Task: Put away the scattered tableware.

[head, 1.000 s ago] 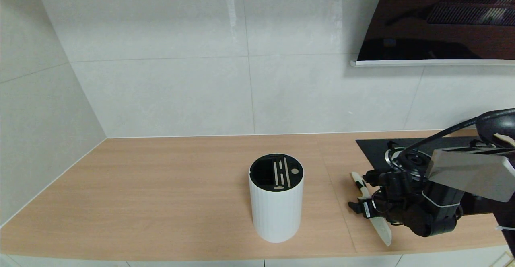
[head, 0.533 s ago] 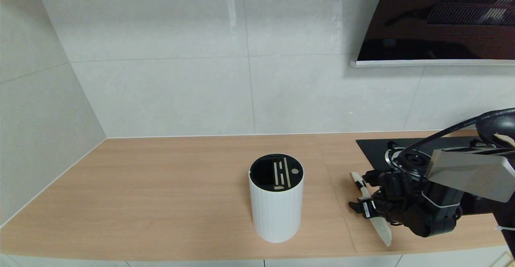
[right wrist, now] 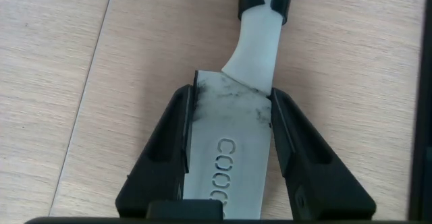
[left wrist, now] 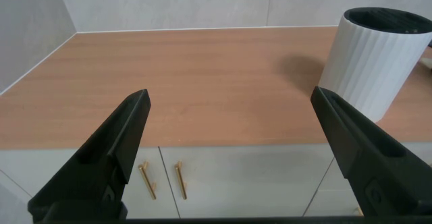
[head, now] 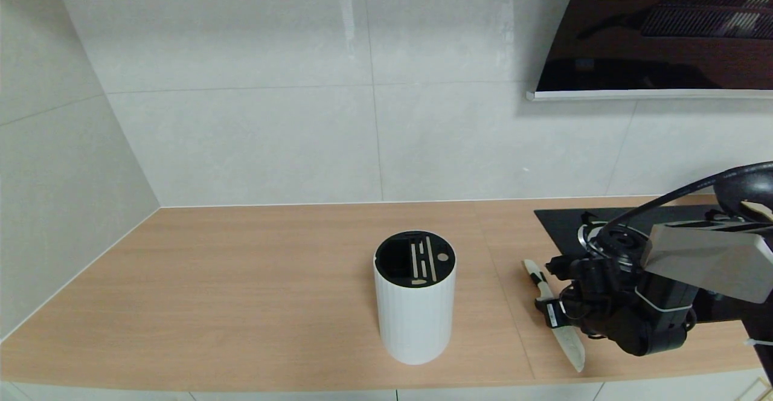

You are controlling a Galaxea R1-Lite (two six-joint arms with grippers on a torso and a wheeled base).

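Note:
A white-bladed knife point(head: 570, 346) with a black-and-white handle lies on the wooden counter point(head: 241, 280), right of the holder. My right gripper point(head: 552, 313) is down on it. In the right wrist view the right gripper point(right wrist: 233, 102) has both black fingers point(right wrist: 175, 143) pressed against the edges of the knife point(right wrist: 260, 35) blade, shut on it. The white ribbed cylindrical holder point(head: 415, 304) with a black slotted top stands upright mid-counter. My left gripper point(left wrist: 236, 163) hangs open in front of the counter's edge, with the holder point(left wrist: 371, 62) off to one side.
A black hob point(head: 564, 223) with a burner sits at the counter's right end, just behind the right arm. A dark range hood point(head: 658, 32) hangs on the tiled wall above it. Cabinet doors with gold handles point(left wrist: 162, 180) lie below the counter edge.
The right gripper's fingers have drawn together onto the knife blade, and the knife has shifted slightly. The left arm and the holder have not moved.

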